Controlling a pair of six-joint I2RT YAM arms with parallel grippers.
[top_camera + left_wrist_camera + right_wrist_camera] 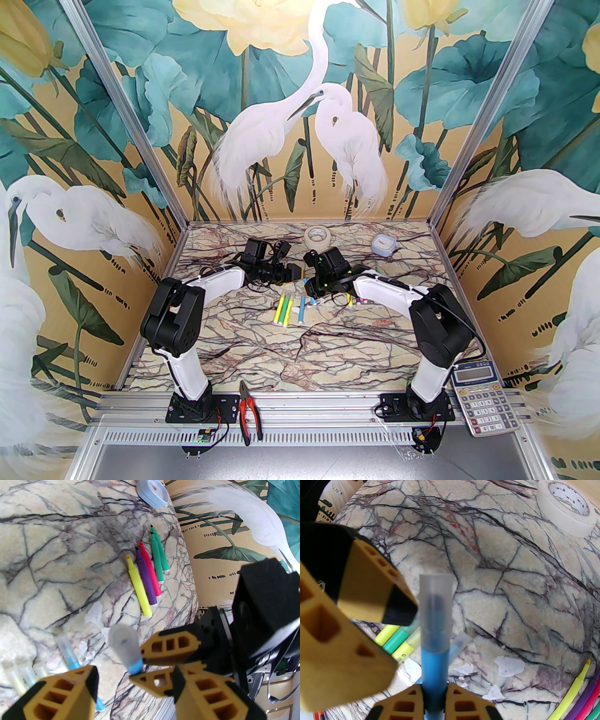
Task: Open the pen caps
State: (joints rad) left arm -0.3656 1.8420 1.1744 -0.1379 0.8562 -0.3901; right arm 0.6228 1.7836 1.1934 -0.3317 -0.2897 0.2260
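Heron-and-lotus mural on three walls. Below it is a veined, marble-look table (328, 356) w/ a smooth, polished face.

Left of centre in the top view, L claw (296, 273) reaches in w/ jaws about half apart and nothing gripped betw them. Just below it lie the capped pens (283, 311) in yellow, green & blue, side by side. Mid-frame, R claw (434, 706) is clamped tight low on the barrel of the blue pen (434, 667). Its cap (436, 606) sticks out free toward L claw. In the R wrist view one L pad (400, 613) sits just beside the cap's left side; can't tell if it touches. Further right lie the uncapped pens (150, 573) (yellow, purple, pink, two green), tips bare.

Step, as I read it: pinch this cap & pull it off.
- Centre the cap betw the L pads.
- Close on its outer half, not on the seam w/ the barrel.
- Pull straight along the pen axis while R claw holds firm.
- An off-axis tug would prob. lever the pen out of R's grip.
- The cap looks slick, so a light pinch may slip.

Materials: the cap is frosted, see-through plastic, a round tube w/ a flat end, dark nib showing inside. Barrels are thin, glossy cylinders. Claw fingers are ochre plastic w/ cut-out cells & black tips.
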